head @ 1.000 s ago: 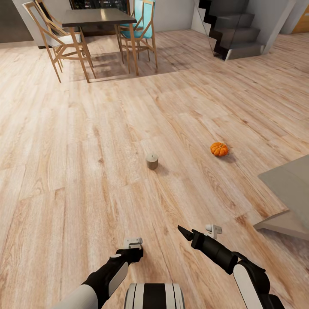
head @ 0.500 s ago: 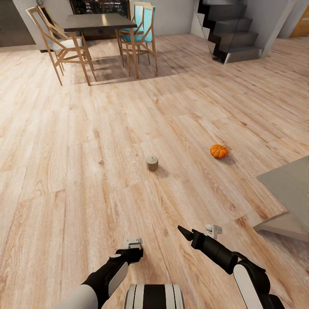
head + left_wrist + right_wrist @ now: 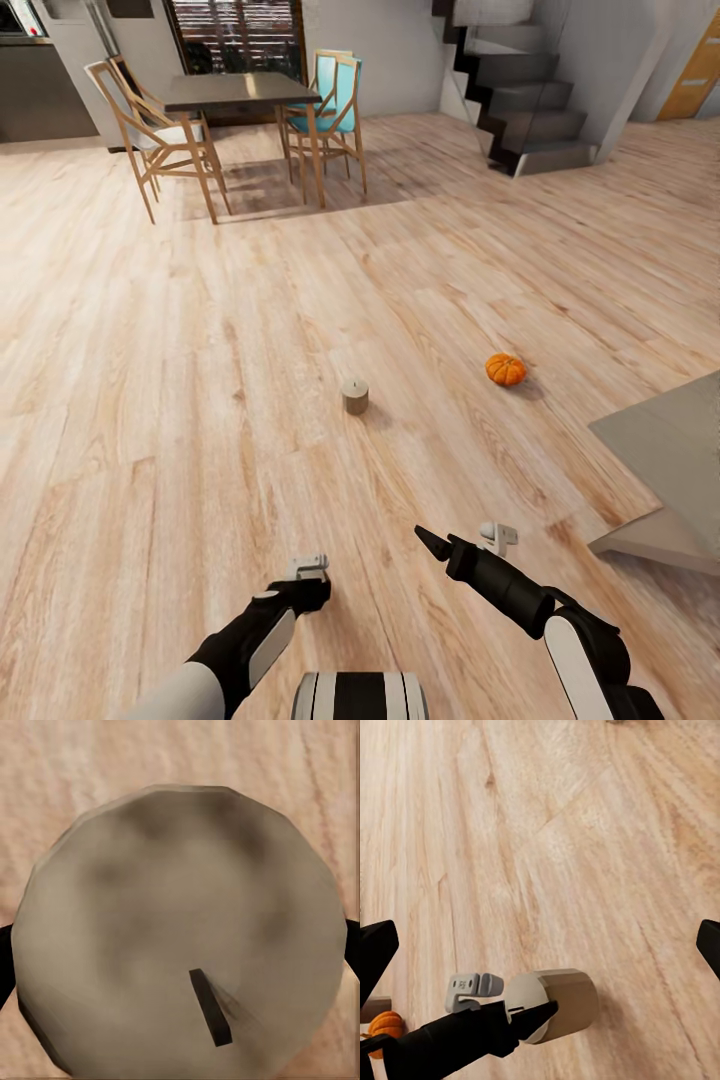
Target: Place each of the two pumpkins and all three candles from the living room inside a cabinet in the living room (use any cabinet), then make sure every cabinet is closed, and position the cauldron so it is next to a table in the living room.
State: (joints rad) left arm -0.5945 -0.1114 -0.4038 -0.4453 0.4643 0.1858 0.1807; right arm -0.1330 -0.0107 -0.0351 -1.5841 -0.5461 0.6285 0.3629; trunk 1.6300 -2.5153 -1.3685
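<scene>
The left hand (image 3: 310, 570) grips a candle (image 3: 180, 937); the same candle appears in the right wrist view (image 3: 559, 1003). The right hand (image 3: 540, 945) is spread wide. A second candle (image 3: 355, 395) and a pumpkin (image 3: 506, 369) stand well apart on the floor (image 3: 150, 400).

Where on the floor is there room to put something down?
Bare boards spread between the short beige candle and the small orange pumpkin, and across the wide stretch between the candle and the dark dining table. It is crowded under that table, among the wooden chairs.
</scene>
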